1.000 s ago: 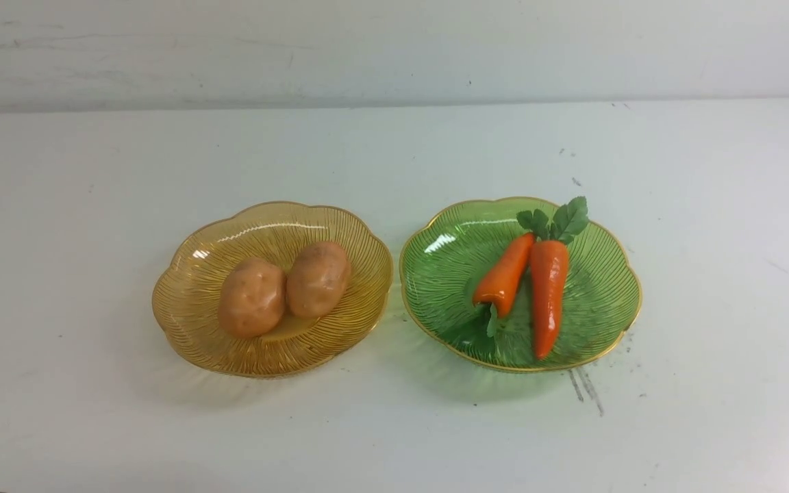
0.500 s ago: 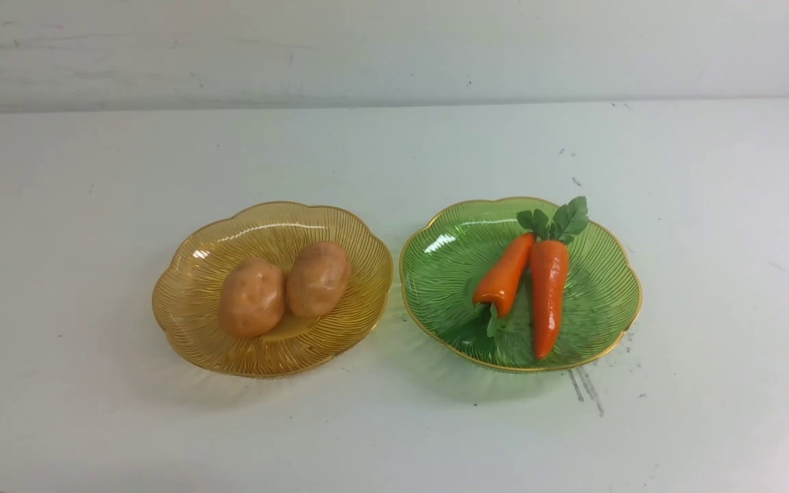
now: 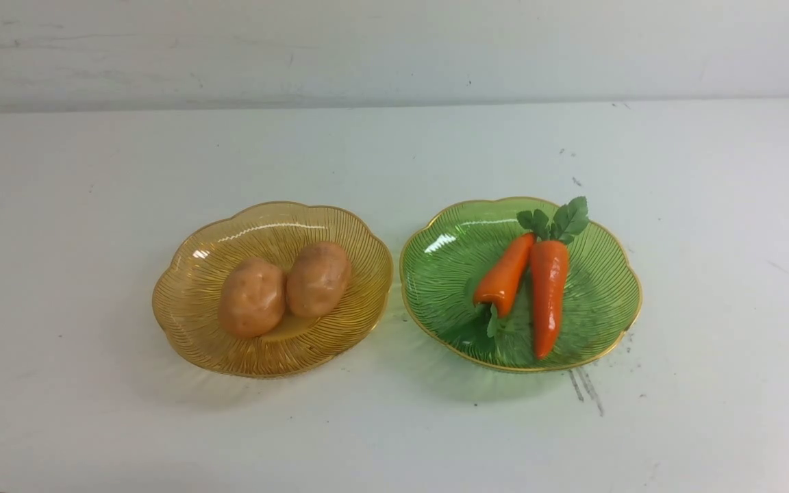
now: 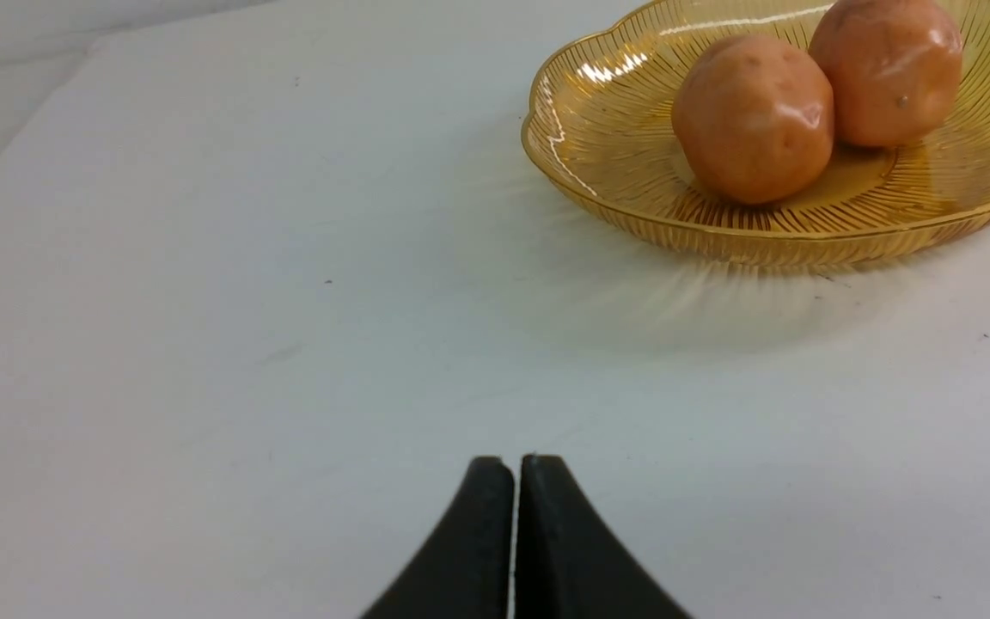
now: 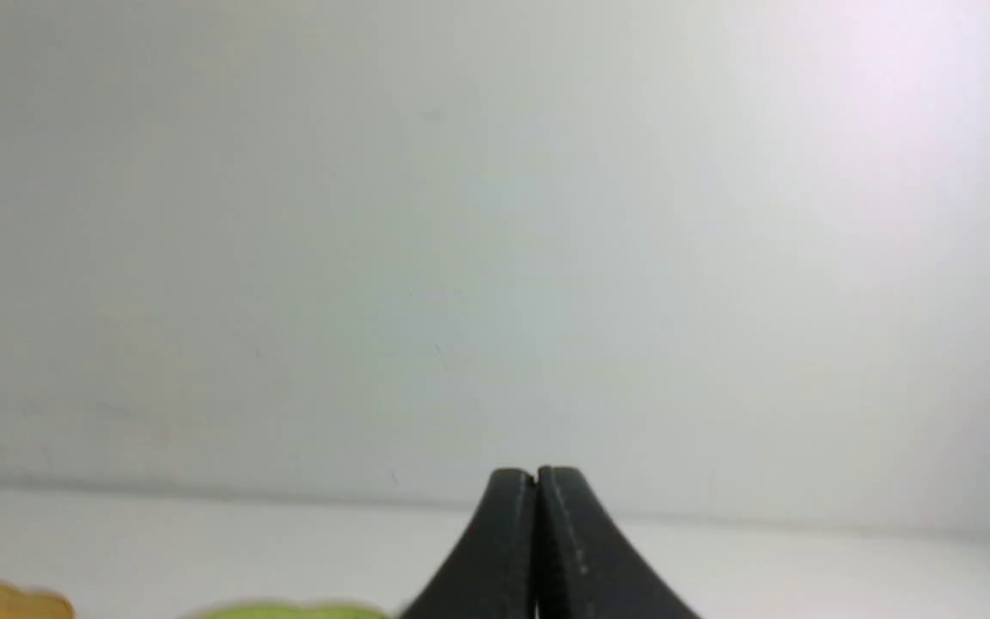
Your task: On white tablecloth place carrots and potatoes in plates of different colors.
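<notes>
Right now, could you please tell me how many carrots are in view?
2. The shorter carrot and the longer carrot lie side by side in the green plate, on the robot's right. None seems hidden.

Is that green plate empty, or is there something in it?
Not empty. The green plate holds two carrots lying side by side, leafy tops toward opposite rims.

White tablecloth (image 3: 394, 424) carrying an amber plate (image 3: 189, 301) ahead-right of the left gripper (image 4: 516, 460), green plate (image 3: 449, 274) just beside it
</notes>
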Controlling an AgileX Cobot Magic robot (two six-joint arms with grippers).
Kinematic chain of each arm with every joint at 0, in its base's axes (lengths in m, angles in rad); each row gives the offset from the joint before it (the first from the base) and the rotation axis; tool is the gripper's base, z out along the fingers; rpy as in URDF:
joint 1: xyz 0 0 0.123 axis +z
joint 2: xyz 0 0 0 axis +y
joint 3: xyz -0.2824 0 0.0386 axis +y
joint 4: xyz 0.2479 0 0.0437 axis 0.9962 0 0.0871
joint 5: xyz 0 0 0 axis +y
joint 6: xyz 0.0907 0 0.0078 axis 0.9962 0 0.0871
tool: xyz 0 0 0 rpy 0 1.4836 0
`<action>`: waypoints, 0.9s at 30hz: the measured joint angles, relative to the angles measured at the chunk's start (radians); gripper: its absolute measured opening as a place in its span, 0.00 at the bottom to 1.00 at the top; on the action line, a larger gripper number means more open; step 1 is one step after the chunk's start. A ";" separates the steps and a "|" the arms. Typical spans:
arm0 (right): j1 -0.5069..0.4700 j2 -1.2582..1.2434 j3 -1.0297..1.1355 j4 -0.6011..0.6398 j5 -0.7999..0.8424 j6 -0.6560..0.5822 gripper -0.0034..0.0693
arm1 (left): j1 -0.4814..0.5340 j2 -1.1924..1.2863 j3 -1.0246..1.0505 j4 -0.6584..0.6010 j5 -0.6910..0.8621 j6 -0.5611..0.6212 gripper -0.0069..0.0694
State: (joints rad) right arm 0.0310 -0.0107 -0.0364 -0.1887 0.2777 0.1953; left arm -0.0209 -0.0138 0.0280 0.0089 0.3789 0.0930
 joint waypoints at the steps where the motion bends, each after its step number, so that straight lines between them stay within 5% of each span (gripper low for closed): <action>1: -0.007 0.000 0.030 0.000 0.011 0.000 0.03 | 0.000 0.000 0.000 0.000 0.000 0.000 0.09; 5: -0.037 0.000 0.064 0.000 0.111 0.001 0.03 | 0.000 0.000 0.000 0.000 0.000 0.000 0.09; 27: -0.045 0.000 0.064 -0.001 0.115 0.001 0.03 | 0.000 0.000 0.000 0.000 0.000 0.000 0.09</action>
State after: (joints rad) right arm -0.0139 -0.0107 0.0272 -0.1895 0.3924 0.1962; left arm -0.0206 -0.0138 0.0280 0.0089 0.3789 0.0930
